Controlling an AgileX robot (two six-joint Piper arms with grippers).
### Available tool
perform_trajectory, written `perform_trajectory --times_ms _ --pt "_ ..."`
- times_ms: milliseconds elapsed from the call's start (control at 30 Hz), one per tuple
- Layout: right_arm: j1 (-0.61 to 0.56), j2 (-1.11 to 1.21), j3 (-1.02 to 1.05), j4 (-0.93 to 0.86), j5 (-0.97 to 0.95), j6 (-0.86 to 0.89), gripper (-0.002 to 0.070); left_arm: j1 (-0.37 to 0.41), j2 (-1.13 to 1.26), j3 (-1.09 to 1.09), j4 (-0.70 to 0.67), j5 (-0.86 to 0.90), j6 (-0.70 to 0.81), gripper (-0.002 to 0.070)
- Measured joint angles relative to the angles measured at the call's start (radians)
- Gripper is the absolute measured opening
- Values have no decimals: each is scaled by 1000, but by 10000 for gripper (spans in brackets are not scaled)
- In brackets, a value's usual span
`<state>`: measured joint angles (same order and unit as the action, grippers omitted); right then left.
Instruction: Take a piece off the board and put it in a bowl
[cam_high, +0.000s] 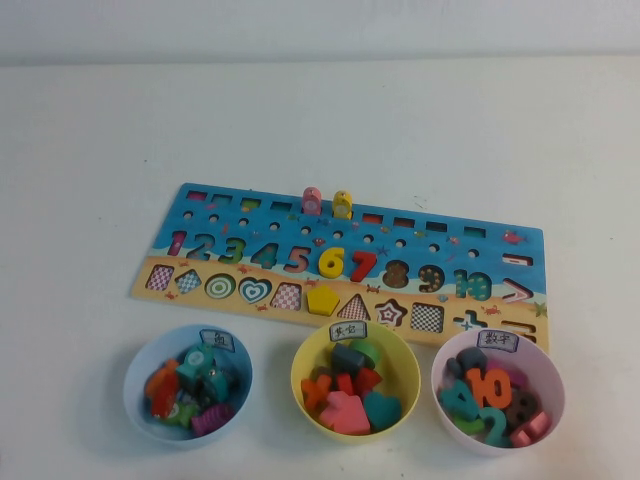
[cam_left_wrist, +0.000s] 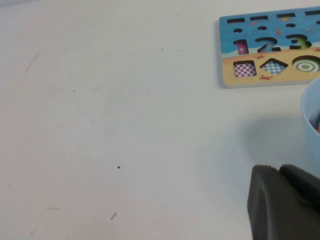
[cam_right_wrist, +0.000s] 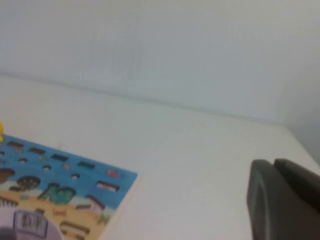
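The board lies in the middle of the table, blue on top and sandy below. No red arch-topped piece shows on it; only a pink peg and a yellow peg stand in its top row. The light blue bowl sits in front of the board's left end with several coloured pieces inside. Only the tip of my left arm shows in the high view, at the bottom-left corner. My left gripper is shut and empty over bare table, beside the blue bowl's rim. My right gripper is shut and empty, off the board's right end.
A yellow bowl with shape pieces and a pink bowl with number pieces stand in front of the board, middle and right. Numbers 6 and 7 sit raised on the board. A wall runs behind the table.
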<state>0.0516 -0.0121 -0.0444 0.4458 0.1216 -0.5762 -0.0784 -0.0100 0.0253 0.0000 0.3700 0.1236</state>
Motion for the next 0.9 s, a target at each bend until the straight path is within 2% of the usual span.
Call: perform_trajectory --times_ms 100,167,233,433,900 --pt "0 -2 45 -269 36 335 -17 0 0 0 0 0 0 -5" --pt "0 -2 63 -402 95 490 -17 0 0 0 0 0 0 -5" --pt "-4 -2 70 -446 139 568 -17 0 0 0 0 0 0 -5" --pt "-30 -2 70 -462 239 615 -17 0 0 0 0 0 0 -5" --pt "-30 -2 70 -465 246 620 -17 0 0 0 0 0 0 -5"
